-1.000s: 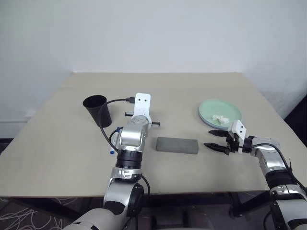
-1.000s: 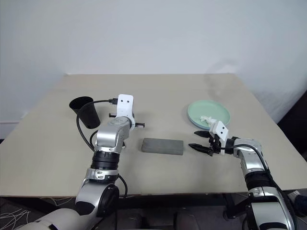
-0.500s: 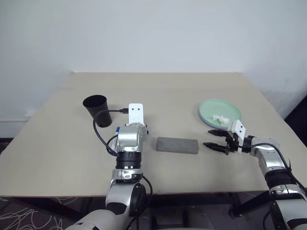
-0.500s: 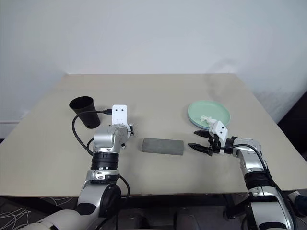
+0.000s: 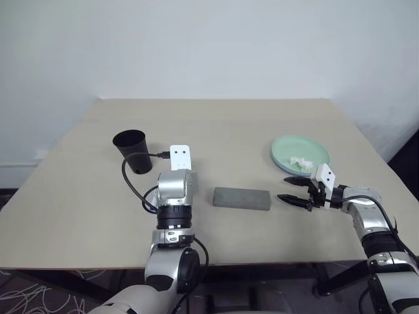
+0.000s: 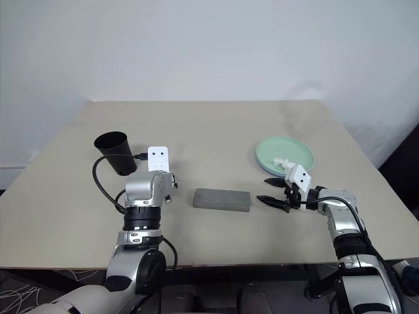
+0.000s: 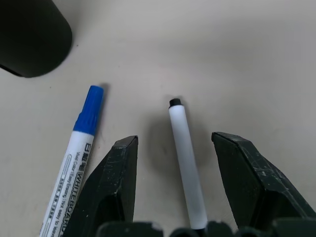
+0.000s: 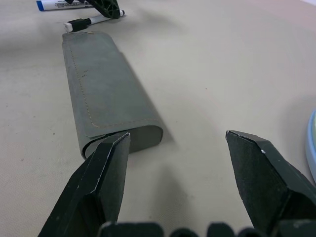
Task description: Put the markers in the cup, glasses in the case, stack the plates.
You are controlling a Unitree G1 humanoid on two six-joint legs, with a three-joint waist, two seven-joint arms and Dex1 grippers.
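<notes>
**Left gripper spread over a loose marker, right gripper open beside the case**

Now the left gripper [image 7: 173,197] hangs low over the beige tabletop [image 5: 229,131] with its two black fingers [image 7: 113,187] spread wide and gripping nothing. Between those fingers lies a slim white marker with a small black tip [image 7: 185,168], flat on the table and touching neither finger. Just outside one finger lies a second white marker with a blue cap [image 7: 76,158], printed with the word WHITEBOARD, also flat on the table. Beyond both markers' tips, a little further from the gripper, stands the matt black tapered cup [image 5: 133,152], upright on the table; no marker can be seen in it.

The right gripper [image 5: 292,191] hovers close above the table, pointing towards the middle, with its black fingers [image 8: 101,182] held well apart and empty. Straight ahead of it, near its fingertips but not between them, lies the grey oblong spectacle case [image 5: 242,199], closed, its stitched lid folded over. Behind this gripper, near it on the table, rests the pale mint green round plate [image 5: 288,147], with a light blue rim [image 8: 311,148] showing beneath it. A small crumpled white scrap [image 5: 300,161] lies on the green plate.
</notes>
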